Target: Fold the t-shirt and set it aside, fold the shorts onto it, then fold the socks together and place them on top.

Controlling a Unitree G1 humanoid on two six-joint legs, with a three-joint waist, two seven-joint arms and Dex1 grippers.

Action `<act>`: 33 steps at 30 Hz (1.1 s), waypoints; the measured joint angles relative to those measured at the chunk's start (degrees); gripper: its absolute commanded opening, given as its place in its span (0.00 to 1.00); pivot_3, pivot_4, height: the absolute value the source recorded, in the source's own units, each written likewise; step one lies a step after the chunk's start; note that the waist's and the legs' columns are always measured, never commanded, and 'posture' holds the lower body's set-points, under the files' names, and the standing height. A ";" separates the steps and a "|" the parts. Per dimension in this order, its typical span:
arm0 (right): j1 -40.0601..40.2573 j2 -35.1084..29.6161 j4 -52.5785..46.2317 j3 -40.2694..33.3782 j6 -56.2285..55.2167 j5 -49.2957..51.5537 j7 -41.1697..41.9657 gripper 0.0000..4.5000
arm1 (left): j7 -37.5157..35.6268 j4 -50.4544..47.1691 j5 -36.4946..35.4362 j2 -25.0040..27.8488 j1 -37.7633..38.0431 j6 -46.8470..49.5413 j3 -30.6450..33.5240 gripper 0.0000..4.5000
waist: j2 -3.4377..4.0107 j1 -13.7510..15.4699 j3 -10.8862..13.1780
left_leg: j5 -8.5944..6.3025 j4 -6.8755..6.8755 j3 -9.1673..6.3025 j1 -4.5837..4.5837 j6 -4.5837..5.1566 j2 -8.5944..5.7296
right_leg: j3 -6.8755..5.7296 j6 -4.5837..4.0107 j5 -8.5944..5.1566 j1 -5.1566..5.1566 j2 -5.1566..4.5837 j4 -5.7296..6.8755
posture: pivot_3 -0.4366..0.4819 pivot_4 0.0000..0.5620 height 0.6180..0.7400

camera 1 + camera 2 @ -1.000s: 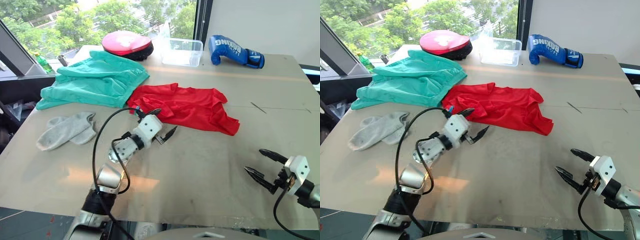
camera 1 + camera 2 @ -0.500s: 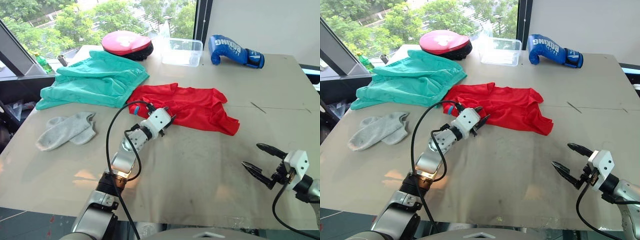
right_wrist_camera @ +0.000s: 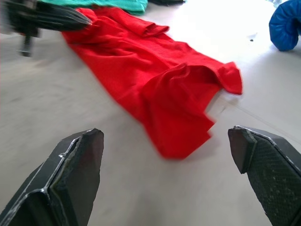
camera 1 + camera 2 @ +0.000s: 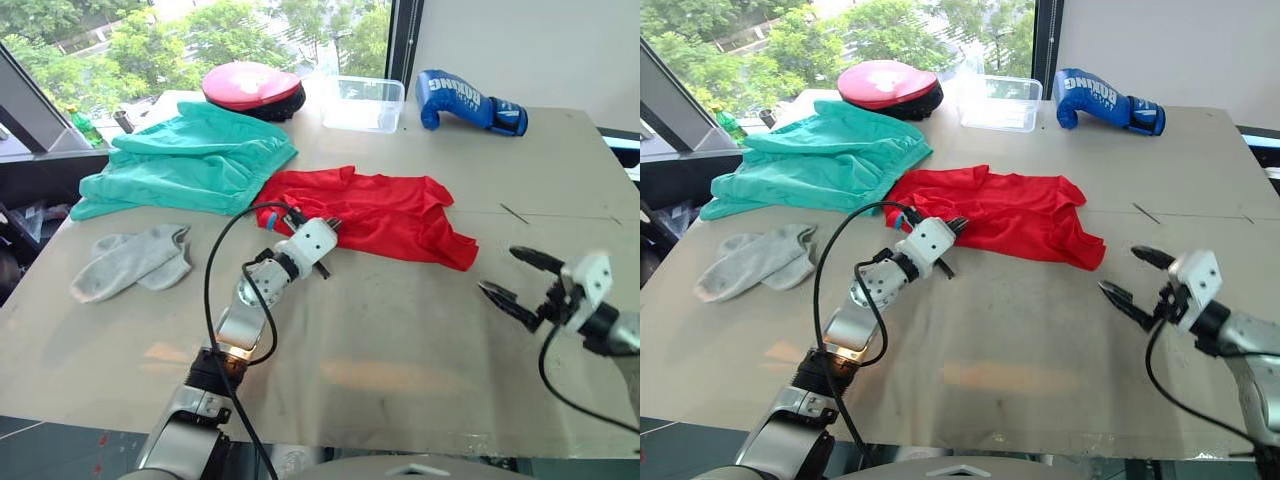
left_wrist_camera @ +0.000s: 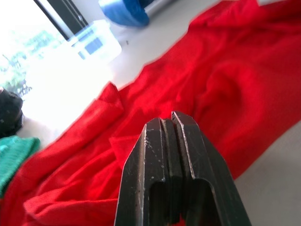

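Note:
The red t-shirt [image 4: 390, 215] lies crumpled flat at the table's middle. My left gripper [image 4: 328, 226] rests on its near left edge. In the left wrist view the left gripper [image 5: 170, 121] has its jaws pressed together, and a sliver of red fabric shows between them low down. My right gripper [image 4: 497, 270] hovers open near the table's right side, a short way from the shirt's right corner [image 3: 221, 77], with nothing between its fingers. The teal shorts [image 4: 190, 160] lie at the back left, touching the shirt. The grey socks [image 4: 130, 260] lie crossed, one over the other, at the near left.
A red-pink round pad [image 4: 255, 88], a clear plastic box [image 4: 363, 104] and a blue boxing glove [image 4: 470, 102] line the table's far edge. A black cable [image 4: 212, 290] loops off my left arm. Bare table [image 4: 400, 340] stretches in front of the shirt.
My left gripper reached forward onto the shirt's near edge and closed from wide open. My right gripper rose and moved in toward the shirt, staying open.

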 measured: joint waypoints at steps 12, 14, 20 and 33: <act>-27.77 -2.79 13.98 13.42 23.61 -0.03 4.03 1.00 | -2.13 -0.85 -1.65 1.28 1.57 -0.99 0.54 0.00 | -0.01 0.14 0.01 | 0.00 -0.01 0.03 -0.08 0.02 -0.02 | -0.03 0.00 0.00 -0.06 0.01 -0.01 | 0.48 0.27 0.96; -30.80 -2.32 17.53 15.25 25.35 -0.97 4.73 1.00 | -2.09 -1.16 -1.66 1.20 1.59 -0.99 0.51 0.00 | -0.01 0.13 0.01 | 0.00 -0.01 0.04 -0.08 0.02 -0.02 | -0.03 0.00 0.00 -0.06 0.01 -0.01 | 0.48 0.27 0.96; -34.40 -0.88 21.29 17.83 26.63 -2.48 7.18 1.00 | -1.74 -2.21 -1.65 1.20 2.12 -0.94 0.64 0.00 | 0.00 0.05 0.02 | 0.00 -0.02 0.06 -0.12 0.02 -0.01 | -0.02 0.01 0.01 -0.10 0.01 0.00 | 0.48 0.27 0.96; -38.38 1.04 22.54 19.44 27.56 -5.39 7.86 0.02 | -0.76 -2.36 -1.23 1.83 3.40 -0.82 0.82 0.00 | 0.01 -0.05 0.02 | 0.00 -0.03 0.07 -0.12 0.02 0.01 | -0.03 0.01 0.01 -0.13 0.01 0.00 | 0.48 0.27 0.96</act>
